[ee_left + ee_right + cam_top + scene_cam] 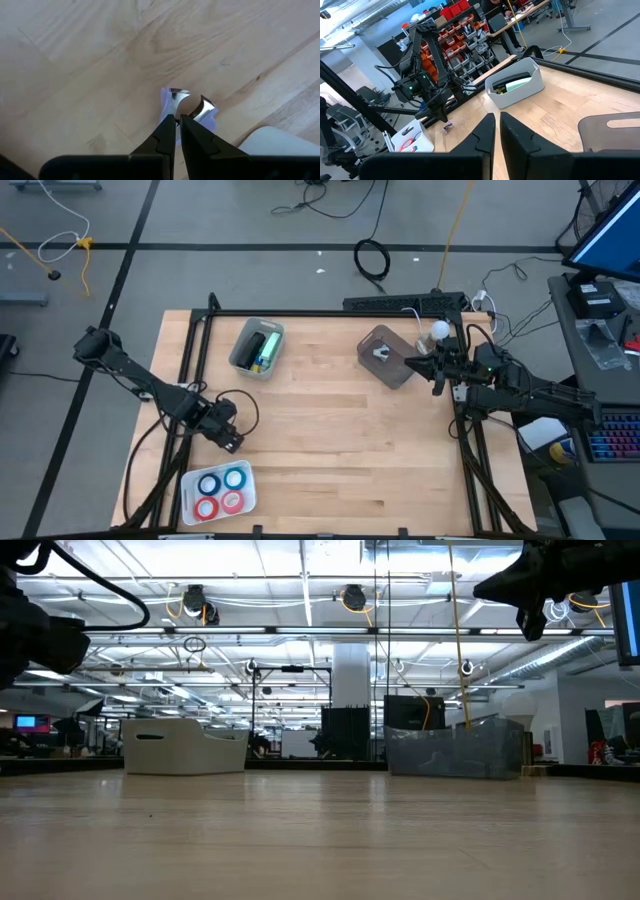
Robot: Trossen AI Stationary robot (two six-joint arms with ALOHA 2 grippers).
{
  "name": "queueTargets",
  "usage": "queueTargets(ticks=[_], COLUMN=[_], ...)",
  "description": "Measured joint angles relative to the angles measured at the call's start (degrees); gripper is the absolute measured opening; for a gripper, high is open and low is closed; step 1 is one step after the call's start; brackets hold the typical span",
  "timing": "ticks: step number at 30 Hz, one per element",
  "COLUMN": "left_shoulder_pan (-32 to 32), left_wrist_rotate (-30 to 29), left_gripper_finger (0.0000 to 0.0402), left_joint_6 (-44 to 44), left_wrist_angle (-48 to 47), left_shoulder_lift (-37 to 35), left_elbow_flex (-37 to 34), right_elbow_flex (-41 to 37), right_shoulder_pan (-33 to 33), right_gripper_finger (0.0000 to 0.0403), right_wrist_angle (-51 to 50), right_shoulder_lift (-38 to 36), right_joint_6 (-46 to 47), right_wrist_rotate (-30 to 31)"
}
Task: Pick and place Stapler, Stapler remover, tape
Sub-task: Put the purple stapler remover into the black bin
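Observation:
The stapler remover [167, 107], lavender with two metal claws, lies below the tips of my left gripper [177, 119]. That gripper points steeply down over the table's near left part [232, 440]. The remover also shows as a small lavender thing [448, 127] in the right wrist view. The green stapler [266, 348] lies in a white bin [240, 352]. Blue tape [211, 483] and red tape [207, 506] lie in a white tray [251, 488]. My right gripper [436, 367] is shut, level and raised beside a grey bin [392, 370]. My left gripper is shut empty above the stapler remover, coming from above and pointing steeply down. Its fingertips [165, 131] cover the remover's middle [173, 111] between the two claws. Lavender body shows on both sides of the fingers. Whether the remover is lifted off the wood I cannot tell.
The tape tray's corner [280, 145] lies close beside my left gripper. The white bin [185, 745] and the grey bin [455, 748] stand at the table's far side. Bare wood [340, 450] spreads across the middle. A black frame [330, 313] borders the table.

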Motion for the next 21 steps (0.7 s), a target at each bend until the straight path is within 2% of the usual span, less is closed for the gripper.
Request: queueTargets(ticks=[13,21], left_shoulder_pan=[0.00,-0.15], left_wrist_rotate=[-0.17,-0.08], left_gripper_finger=[0.0026,0.0027], left_joint_6=[-1.76,0.31], left_wrist_angle=[-0.17,-0.24], left_shoulder_lift=[0.00,0.00], left_elbow_flex=[0.30,1.33], right_elbow_flex=[0.00,0.02], right_shoulder_pan=[0.00,0.00], right_gripper_finger=[0.0018,0.0018], right_wrist_angle=[0.00,0.00], right_shoulder_lift=[0.01,0.02], right_joint_6=[0.02,0.02], right_wrist_rotate=[0.00,0.01])
